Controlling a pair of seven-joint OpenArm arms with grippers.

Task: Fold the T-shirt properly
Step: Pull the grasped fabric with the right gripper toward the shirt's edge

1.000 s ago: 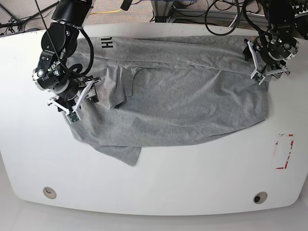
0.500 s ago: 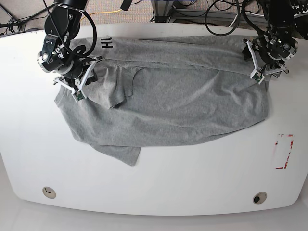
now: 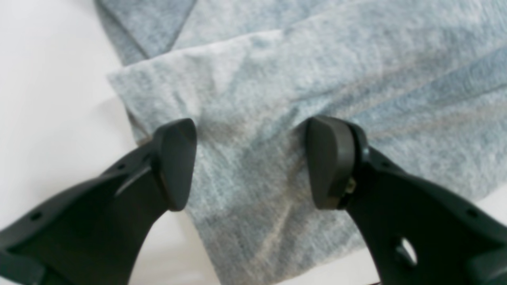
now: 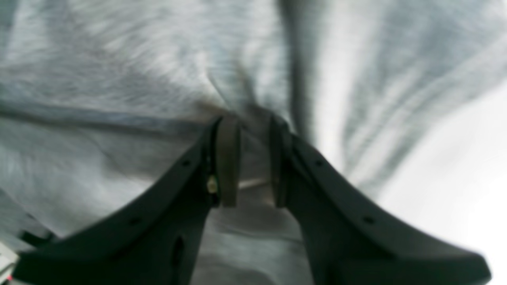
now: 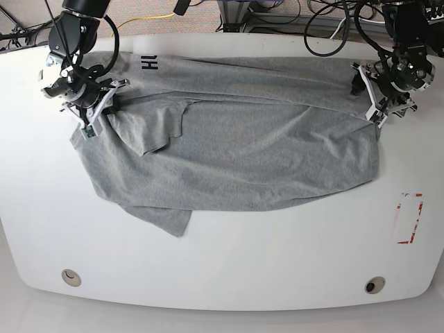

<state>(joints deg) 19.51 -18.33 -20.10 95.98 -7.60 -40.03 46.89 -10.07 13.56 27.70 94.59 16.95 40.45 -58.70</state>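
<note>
The heather-grey T-shirt (image 5: 250, 159) lies spread and wrinkled across the white table (image 5: 277, 263), with black lettering at its far left edge. My right gripper (image 5: 94, 118) is at the shirt's far left. In the right wrist view this gripper (image 4: 253, 158) is shut on a pinched fold of the T-shirt (image 4: 119, 79). My left gripper (image 5: 375, 105) is at the shirt's far right corner. Seen from the left wrist, the gripper (image 3: 251, 166) is open, its fingers straddling a folded corner of the T-shirt (image 3: 277, 79) without squeezing it.
A red-and-white marking (image 5: 409, 218) sits near the table's right edge. Two round holes (image 5: 71, 277) (image 5: 375, 285) are set in the front of the table. Cables (image 5: 277, 14) run behind the far edge.
My right gripper has shut on the shirt's left part and moved toward the far left, dragging the cloth with it. The left gripper has barely shifted and stays open.
</note>
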